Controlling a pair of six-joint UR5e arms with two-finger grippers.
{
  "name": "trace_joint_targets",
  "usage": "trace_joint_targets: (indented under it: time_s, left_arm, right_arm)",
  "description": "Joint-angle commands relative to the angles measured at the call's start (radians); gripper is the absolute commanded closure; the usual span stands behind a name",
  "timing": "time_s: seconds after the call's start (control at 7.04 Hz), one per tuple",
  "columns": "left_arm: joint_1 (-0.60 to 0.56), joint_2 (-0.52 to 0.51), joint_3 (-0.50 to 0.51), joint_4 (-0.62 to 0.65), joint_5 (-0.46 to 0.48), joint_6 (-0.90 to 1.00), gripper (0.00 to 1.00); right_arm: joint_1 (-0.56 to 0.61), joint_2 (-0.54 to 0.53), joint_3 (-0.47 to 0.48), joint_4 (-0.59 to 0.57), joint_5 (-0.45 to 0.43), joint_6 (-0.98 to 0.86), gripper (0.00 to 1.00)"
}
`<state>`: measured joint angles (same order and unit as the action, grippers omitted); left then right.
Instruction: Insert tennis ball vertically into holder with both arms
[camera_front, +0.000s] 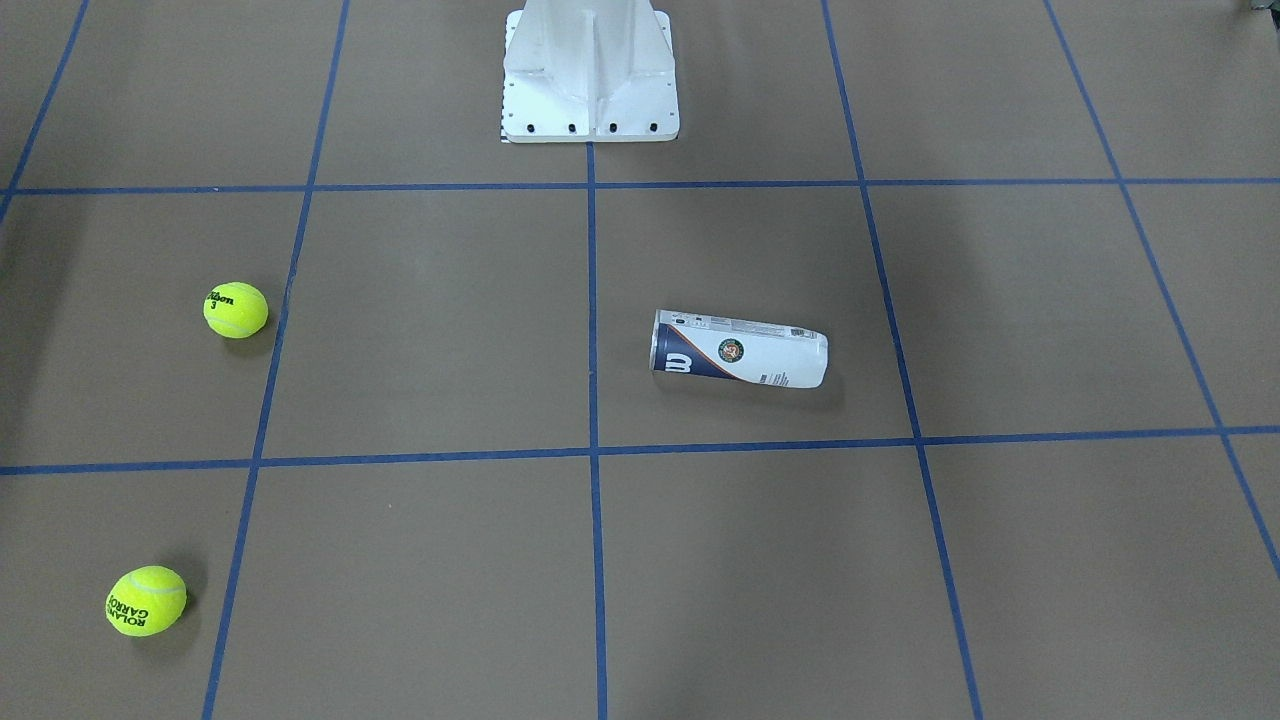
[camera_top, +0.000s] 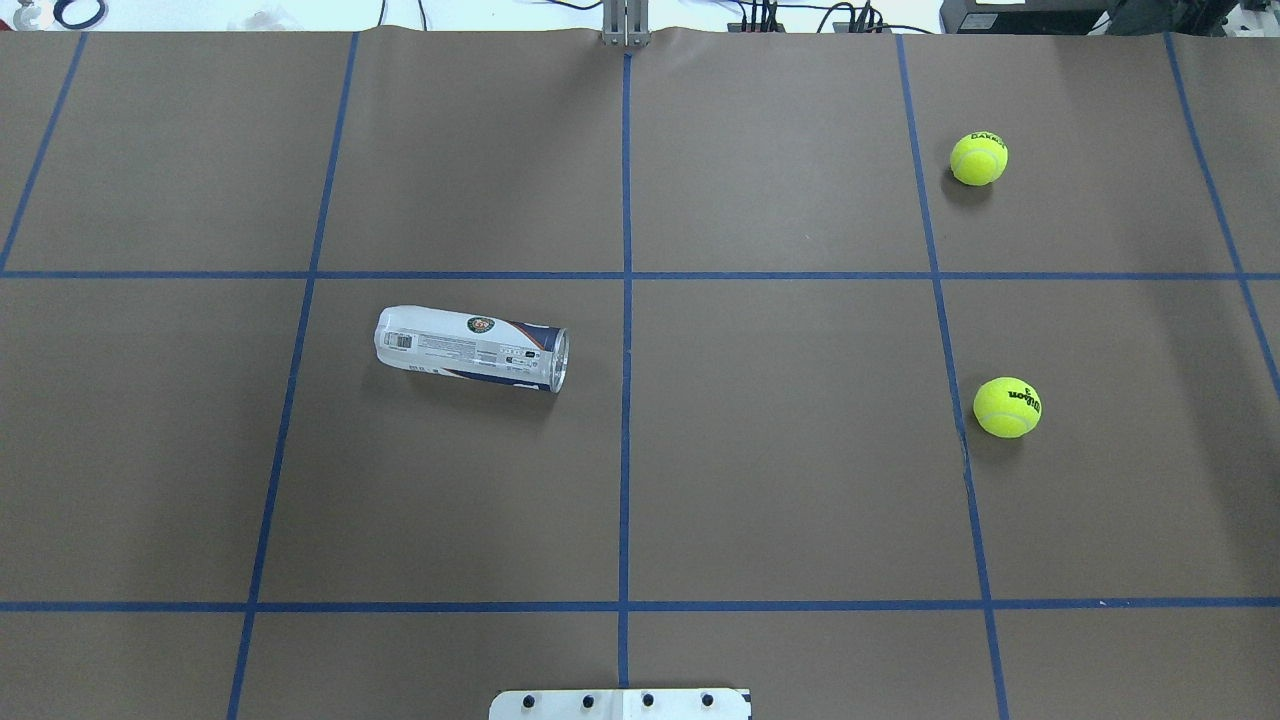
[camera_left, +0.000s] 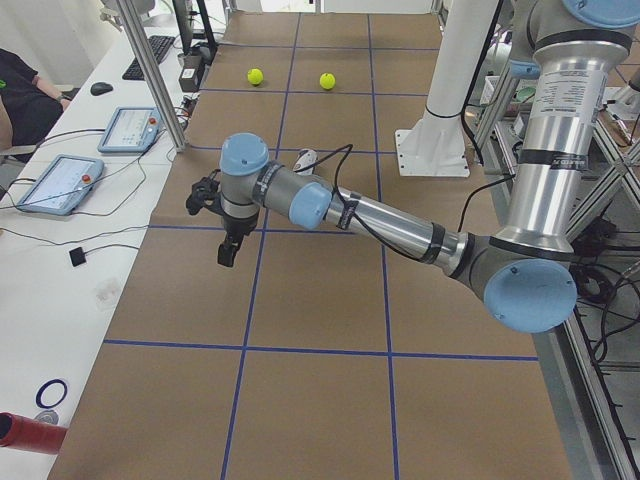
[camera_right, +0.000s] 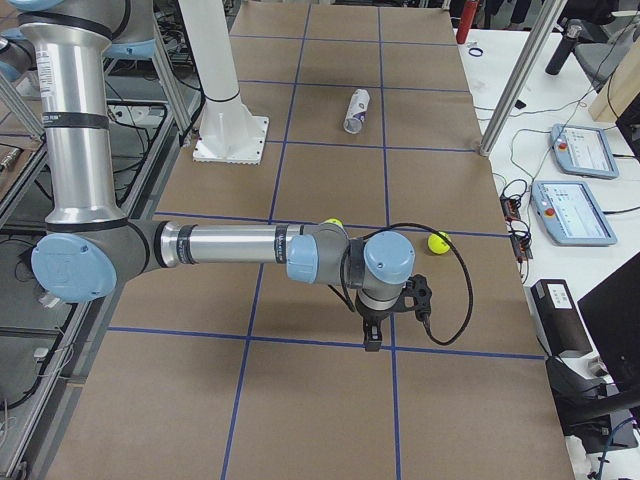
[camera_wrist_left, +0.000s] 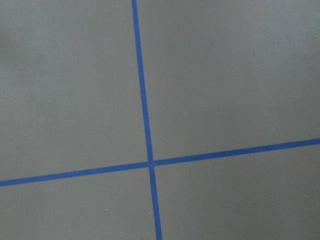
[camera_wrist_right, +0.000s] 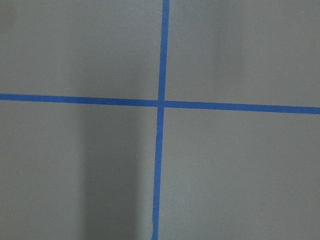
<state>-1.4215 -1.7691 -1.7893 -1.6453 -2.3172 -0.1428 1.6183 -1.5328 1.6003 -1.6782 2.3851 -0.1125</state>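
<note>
The tube (camera_top: 470, 349) lies on its side on the surface (camera_top: 780, 450), in the robot's left half. Its long axis runs across the surface, with the open mouth toward the centre line. The near ball (camera_top: 1007, 407) and the far ball (camera_top: 978, 158) rest in the right half. The left tool (camera_left: 227, 250) is nearer the tube and the right tool (camera_right: 373, 338) is nearer the balls. You cannot tell how wide either tool stands. Expect to stand the tube upright first.

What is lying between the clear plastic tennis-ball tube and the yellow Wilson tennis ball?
Nothing: the overhead view shows only brown table covering, crossed by two blue tape lines, between the clear plastic tube and the yellow Wilson ball.
</note>
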Motion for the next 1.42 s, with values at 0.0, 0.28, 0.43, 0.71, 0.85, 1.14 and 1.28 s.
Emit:
trace_joint_targets:
  time_s: [0.0,0.28,0.43,0.71,0.85,1.14,1.28]
  left_arm:
    - [0.168,-0.203,-0.018,0.103,0.001,-0.001,0.02]
    - [0.371,-0.35,-0.021,0.091,0.005,0.023,0.06]
    - [0.451,-0.419,-0.013,0.093,0.051,0.075,0.05]
    - [0.628,-0.455,-0.007,0.094,0.155,0.217,0.01]
    - [0.677,-0.486,0.011,0.094,0.218,0.338,0.01]
    - [0.76,-0.556,0.077,0.094,0.314,0.387,0.01]
    - [0.786,-0.558,0.077,0.091,0.364,0.39,0.01]
  right_arm:
    - [0.0,0.002,0.007,0.0,0.006,0.001,0.01]
    - [0.0,0.003,0.006,0.0,0.011,0.001,0.01]
    - [0.0,0.006,0.007,0.0,0.011,-0.001,0.01]
    - [0.0,0.005,0.026,0.0,0.011,0.001,0.01]
    - [0.0,0.003,0.026,0.0,0.013,0.001,0.01]
    - [-0.002,0.006,0.023,-0.002,0.013,0.001,0.01]
    - [-0.002,0.006,0.023,-0.002,0.013,0.001,0.01]
